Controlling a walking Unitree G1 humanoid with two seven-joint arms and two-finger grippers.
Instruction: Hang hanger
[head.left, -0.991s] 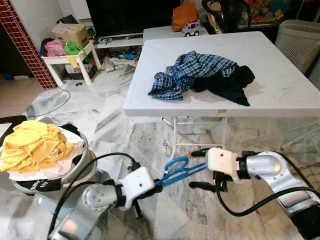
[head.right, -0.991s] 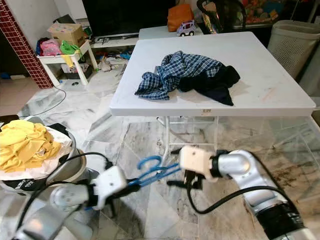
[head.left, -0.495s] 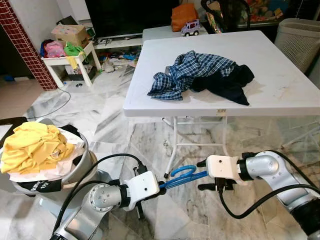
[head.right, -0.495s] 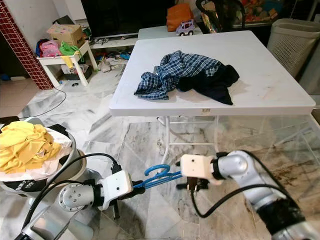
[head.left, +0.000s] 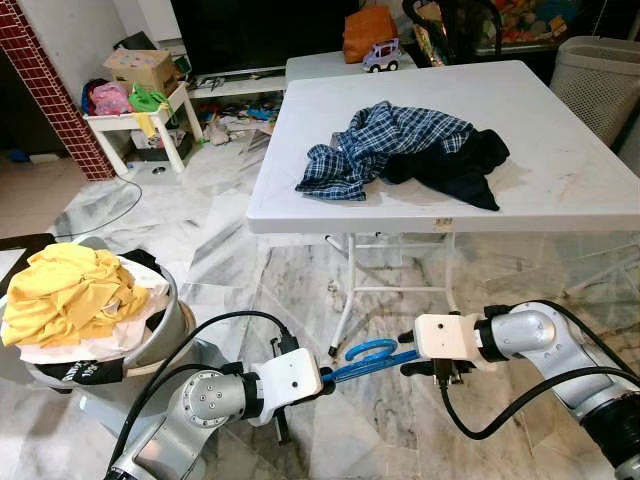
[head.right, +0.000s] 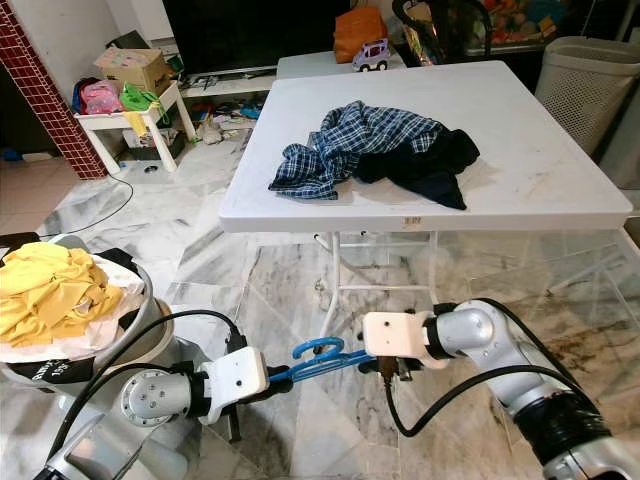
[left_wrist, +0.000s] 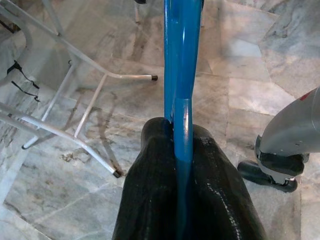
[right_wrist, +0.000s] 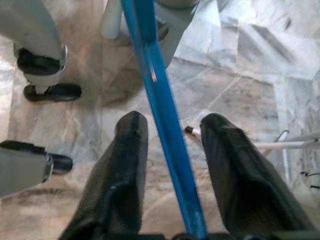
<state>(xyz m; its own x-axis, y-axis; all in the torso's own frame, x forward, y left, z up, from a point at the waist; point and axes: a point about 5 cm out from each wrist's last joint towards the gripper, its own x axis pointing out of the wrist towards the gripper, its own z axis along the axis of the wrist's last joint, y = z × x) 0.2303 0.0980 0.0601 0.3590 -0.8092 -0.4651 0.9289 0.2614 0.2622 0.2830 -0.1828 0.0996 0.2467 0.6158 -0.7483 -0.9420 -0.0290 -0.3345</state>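
Note:
A blue plastic hanger (head.left: 365, 354) hangs low over the marble floor in front of me, held between my two arms. My left gripper (head.left: 326, 377) is shut on one end of it; the left wrist view shows the black fingers (left_wrist: 150, 165) clamped on the blue bar (left_wrist: 180, 60). My right gripper (head.left: 406, 353) is at the other end, open. Its two fingers (right_wrist: 125, 165) stand on either side of the bar (right_wrist: 160, 115) with a gap on each side. The hanger's hook curls upward near the middle.
A white folding table (head.left: 560, 190) stands ahead with a plaid shirt (head.left: 375, 145) and a dark garment (head.left: 455, 170) on it; its metal legs (head.left: 345, 300) are just beyond the hanger. A basket (head.left: 170, 310) of yellow clothes sits at my left. A white hamper (head.left: 600, 75) is far right.
Both arms have lowered the hanger a little towards the floor. My right gripper's fingers have drawn closer together around the bar. The left gripper has kept its hold.

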